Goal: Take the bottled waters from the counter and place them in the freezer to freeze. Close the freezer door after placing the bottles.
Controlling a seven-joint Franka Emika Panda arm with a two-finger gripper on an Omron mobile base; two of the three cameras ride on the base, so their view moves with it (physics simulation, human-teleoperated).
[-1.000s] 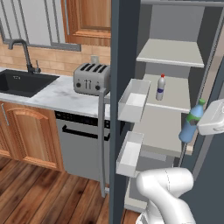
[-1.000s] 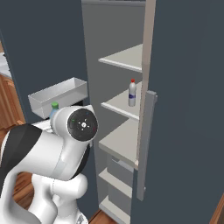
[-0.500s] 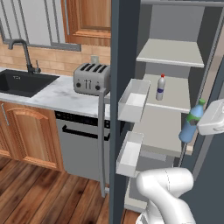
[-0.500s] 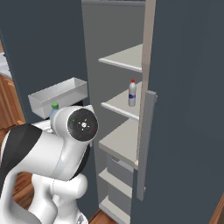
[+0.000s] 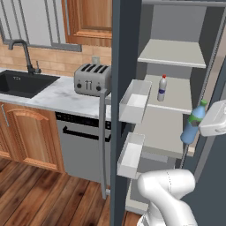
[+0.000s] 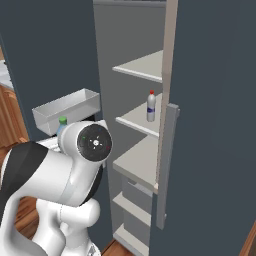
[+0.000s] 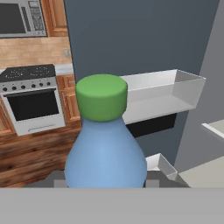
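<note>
My gripper (image 5: 201, 125) is shut on the green-capped bottled water (image 5: 190, 133), holding it tilted in front of the freezer's (image 5: 176, 26) middle pale shelf (image 5: 160, 132), at its right side. In the hand view the same bottle (image 7: 105, 153) rises close up, green cap on top, and hides the fingertips. Its cap (image 6: 62, 120) peeks from behind my arm in the right base view. The red-capped bottled water (image 5: 162, 88) stands upright on the shelf above, and is seen again there (image 6: 151, 106). The freezer door (image 5: 120, 110) stands open. The marble counter (image 5: 57, 95) lies to the left.
White bins (image 5: 134, 100) hang on the door's inner face, one close by (image 7: 162, 94). A long grey handle (image 5: 103, 145) runs down the door. A steel toaster (image 5: 92, 79), a black sink (image 5: 22, 82) and a dishwasher (image 5: 79, 141) sit left. A stove (image 7: 33, 98) stands across the room.
</note>
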